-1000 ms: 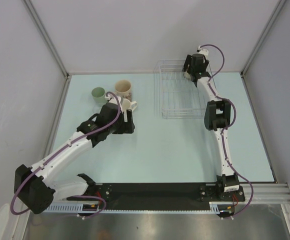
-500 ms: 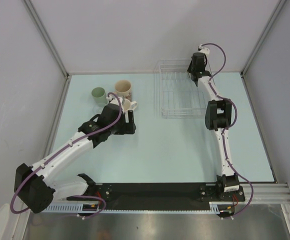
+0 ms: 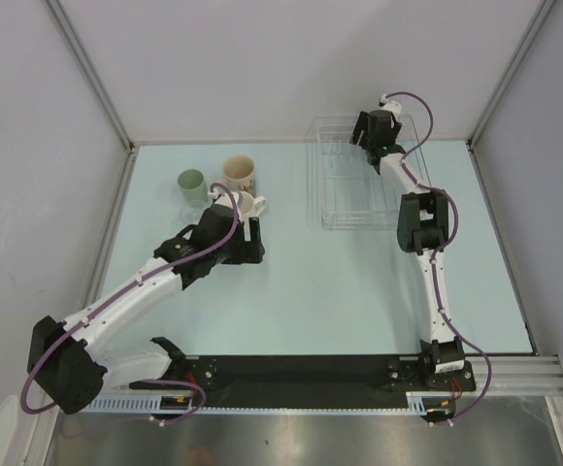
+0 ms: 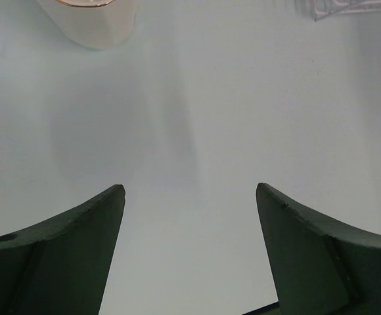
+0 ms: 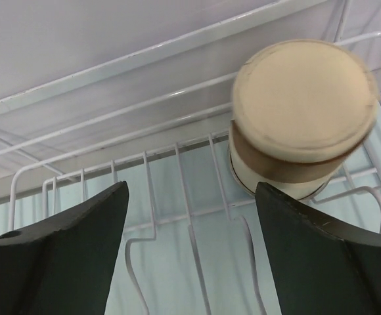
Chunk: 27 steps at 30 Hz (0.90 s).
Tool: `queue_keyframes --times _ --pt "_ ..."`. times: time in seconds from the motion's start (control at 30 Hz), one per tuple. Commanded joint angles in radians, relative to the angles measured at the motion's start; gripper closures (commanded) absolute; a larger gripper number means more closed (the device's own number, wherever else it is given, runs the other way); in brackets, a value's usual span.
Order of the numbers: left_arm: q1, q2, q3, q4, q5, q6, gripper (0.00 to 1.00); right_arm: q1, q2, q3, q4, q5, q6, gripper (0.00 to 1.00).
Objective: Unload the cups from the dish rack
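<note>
Hanging over the rack (image 3: 351, 225), the right gripper (image 5: 190, 197) is spread wide, nothing held. A tan cup (image 5: 302, 111) is seen upside down in the rack, at the upper right of the wrist view — off the gap's centre. If closed from here, it could be clipped on one side and tipped, or the rack snagged. The left gripper (image 4: 190, 243) is likewise released and empty, beside three cups (image 3: 240, 173) on the table (image 3: 340, 291).

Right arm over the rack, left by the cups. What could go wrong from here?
1. The open right gripper is off-centre: the tan brown-banded cup sits toward its right finger, so descending now could ram it.
2. Fingers may snag the thin white wire rack and drag it.
3. The open left gripper hovers near the white handled cup; a swing could knock it.
</note>
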Motion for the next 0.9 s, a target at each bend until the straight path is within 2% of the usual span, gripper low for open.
queue_keyframes --times 0.0,0.17,0.37,0.47,0.63,0.87 --pt "-0.01 -0.018 -0.001 0.03 -0.013 -0.011 0.13 -0.006 -0.094 -0.032 0.023 0.015 -0.011 0.15" --pt "-0.01 -0.012 -0.004 0.037 -0.006 -0.005 0.13 -0.007 -0.186 -0.151 0.107 0.003 -0.013 0.15" --pt "-0.01 -0.003 -0.007 0.053 0.006 -0.003 0.13 -0.009 -0.263 -0.221 0.158 -0.009 -0.008 0.15" --pt "-0.012 -0.003 -0.007 0.057 0.006 0.003 0.13 -0.01 -0.265 -0.207 0.149 -0.002 -0.024 0.15" --pt "-0.012 0.003 -0.011 0.064 0.004 0.007 0.13 -0.024 -0.188 -0.091 0.049 0.014 -0.037 0.14" --pt "-0.012 0.026 -0.01 0.067 0.006 0.012 0.14 -0.04 -0.136 -0.06 0.053 0.051 -0.05 0.08"
